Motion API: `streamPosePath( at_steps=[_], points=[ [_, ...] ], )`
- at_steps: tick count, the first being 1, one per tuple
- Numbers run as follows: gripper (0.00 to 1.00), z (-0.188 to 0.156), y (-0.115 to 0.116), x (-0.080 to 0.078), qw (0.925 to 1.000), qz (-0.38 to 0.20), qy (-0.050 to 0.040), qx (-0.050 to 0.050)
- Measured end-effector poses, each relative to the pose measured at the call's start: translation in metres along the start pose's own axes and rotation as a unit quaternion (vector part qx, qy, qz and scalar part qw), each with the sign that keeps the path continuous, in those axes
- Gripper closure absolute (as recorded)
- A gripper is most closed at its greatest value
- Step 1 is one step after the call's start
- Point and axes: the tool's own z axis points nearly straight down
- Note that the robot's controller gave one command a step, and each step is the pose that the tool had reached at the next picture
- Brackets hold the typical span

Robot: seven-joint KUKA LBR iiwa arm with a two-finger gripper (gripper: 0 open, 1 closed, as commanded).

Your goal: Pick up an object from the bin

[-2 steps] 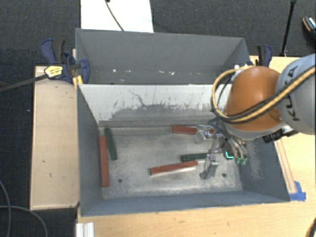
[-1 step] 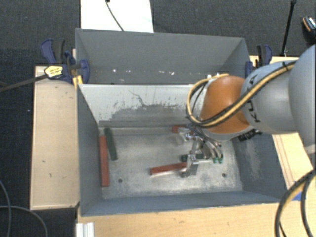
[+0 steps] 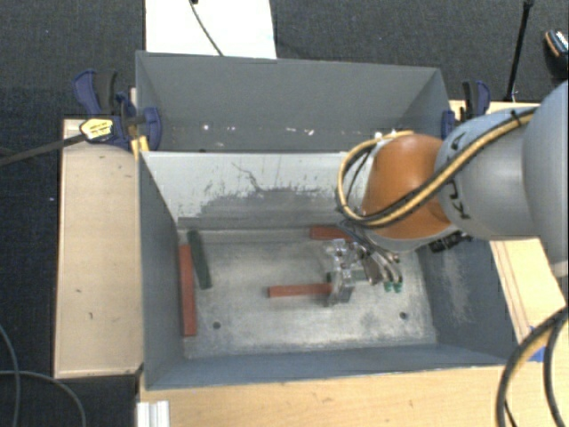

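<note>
My gripper (image 3: 340, 285) hangs low over the middle-right of the bin floor, under the orange wrist cover. Its fingertips stand at the right end of a short red-brown bar (image 3: 296, 291) that lies flat and points left. Whether the fingers are round that end is hidden by the gripper body. Another red-brown piece (image 3: 325, 233) lies at the foot of the back wall, just behind the gripper.
A long red-brown bar (image 3: 187, 290) lies along the left wall, with a dark green-grey bar (image 3: 199, 260) beside it. The arm and its cables cover the bin's right side.
</note>
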Motion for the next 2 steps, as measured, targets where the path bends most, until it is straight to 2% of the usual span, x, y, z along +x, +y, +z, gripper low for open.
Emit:
streamPosePath(
  at_steps=[1, 2],
  points=[
    [1.0, -0.106, 0.013, -0.009, 0.9711, -0.238, -0.0041, 0.001],
    [1.0, -0.151, 0.022, -0.021, 0.9683, -0.25, -0.0042, 0.001]
  ],
)
